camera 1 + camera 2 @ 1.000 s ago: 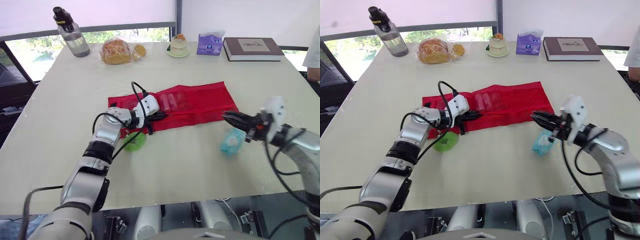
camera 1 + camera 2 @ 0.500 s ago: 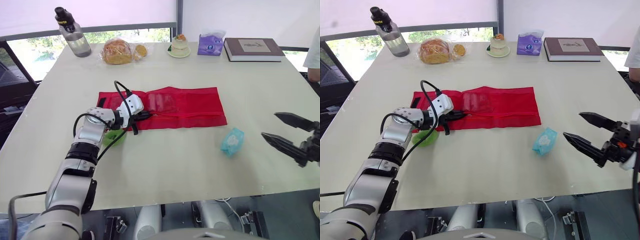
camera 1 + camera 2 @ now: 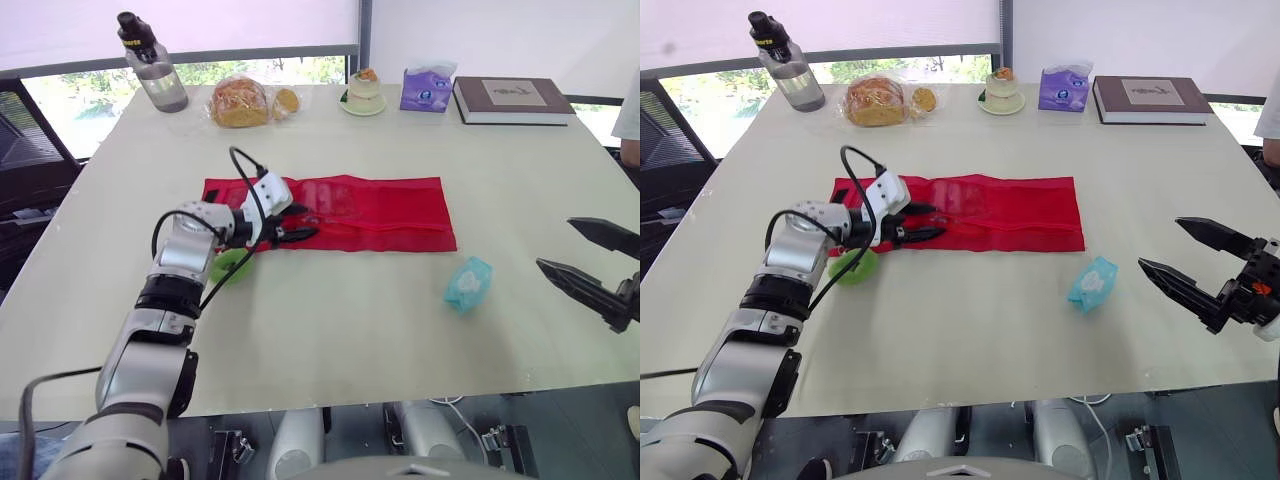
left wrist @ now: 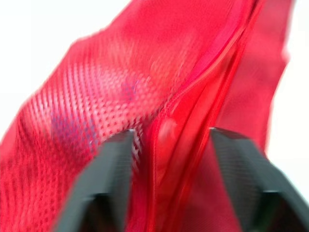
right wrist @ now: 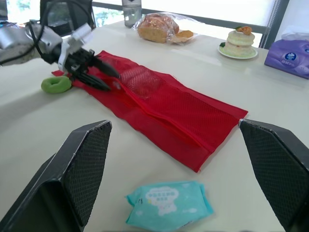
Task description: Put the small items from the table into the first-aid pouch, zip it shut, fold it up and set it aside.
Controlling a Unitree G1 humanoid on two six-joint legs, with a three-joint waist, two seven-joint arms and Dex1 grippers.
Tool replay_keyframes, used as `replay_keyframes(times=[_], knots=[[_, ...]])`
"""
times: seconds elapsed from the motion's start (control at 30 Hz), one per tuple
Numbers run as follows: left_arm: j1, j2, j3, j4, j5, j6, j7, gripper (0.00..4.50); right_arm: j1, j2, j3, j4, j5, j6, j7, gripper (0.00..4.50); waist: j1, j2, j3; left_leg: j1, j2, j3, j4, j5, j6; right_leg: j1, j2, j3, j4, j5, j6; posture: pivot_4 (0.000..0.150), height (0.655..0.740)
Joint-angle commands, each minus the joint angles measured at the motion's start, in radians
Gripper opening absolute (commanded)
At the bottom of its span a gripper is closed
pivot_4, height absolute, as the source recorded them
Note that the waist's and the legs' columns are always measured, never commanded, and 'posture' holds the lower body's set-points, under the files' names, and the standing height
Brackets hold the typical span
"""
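Now, we read our counter (image 3: 330, 330) so:
Left jaws: parted, straddling the zip ridge at the left end of the red pouch (image 3: 380, 212).
Green ring (image 3: 232, 265): just behind our left jaws, beside the pouch.
Teal packet (image 3: 467, 283): between both jaws, nearer the right.
Right jaws: spread wide, holding nothing.

green item (image 3: 234, 266) half hidden behind left arm (image 3: 185, 258). right gripper (image 3: 555, 243) wrist cut off at frame edge. pouch (image 3: 400, 205) contents unreadable through mesh. person (image 3: 630, 110) cropped at right.
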Motion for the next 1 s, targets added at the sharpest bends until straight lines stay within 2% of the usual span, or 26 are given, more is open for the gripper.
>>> replay_keyframes(times=[0.03, 0.33, 0.67, 0.83, 1.0], knots=[[-0.047, -0.091, -0.022, -0.078, -0.044, 0.039, -0.008, 4.46, 0.008, 0.006, -0.004, -0.040, -0.004, -0.035, -0.025, 4.50, 0.006, 0.000, 0.000, 0.000, 0.000, 0.000, 0.000, 0.000, 0.000, 0.000, 0.000, 0.000, 0.000, 0.000, 0.000, 0.150, 0.7400], [-0.157, -0.319, -0.108, 0.129, 0.076, -0.050, 0.152, 4.46, 0.045, 0.025, -0.017, -0.092, -0.001, -0.062, -0.082, 4.50, 0.012, 0.000, 0.000, 0.001, 0.000, -0.001, 0.000, 0.000, 0.000, 0.000, 0.001, 0.000, 0.000, 0.000, 0.000, 0.150, 0.7400], [-0.246, -0.406, -0.151, 0.421, 0.194, -0.234, 0.219, 4.46, 0.118, 0.046, -0.065, -0.147, 0.016, -0.080, -0.136, 4.50, 0.012, -0.001, 0.000, 0.000, -0.001, 0.000, 0.000, 0.000, 0.000, 0.000, 0.002, 0.002, 0.000, 0.000, 0.000, 0.150, 0.7400], [-0.306, -0.435, -0.170, 0.584, 0.275, -0.326, 0.333, 4.46, 0.146, 0.053, -0.064, -0.155, 0.023, -0.090, -0.144, 4.50, 0.013, -0.001, 0.000, -0.001, -0.001, 0.000, 0.000, 0.000, 0.000, 0.000, 0.002, 0.002, 0.000, 0.000, 0.000, 0.150, 0.7400], [-0.345, -0.457, -0.144, 0.649, 0.286, -0.346, 0.383, 4.46, 0.166, 0.052, -0.062, -0.154, 0.018, -0.104, -0.139, 4.50, 0.012, -0.001, 0.000, -0.001, -0.001, -0.001, 0.000, 0.000, 0.000, 0.000, 0.002, 0.002, 0.000, 0.000, 0.000, 0.150, 0.7400]])
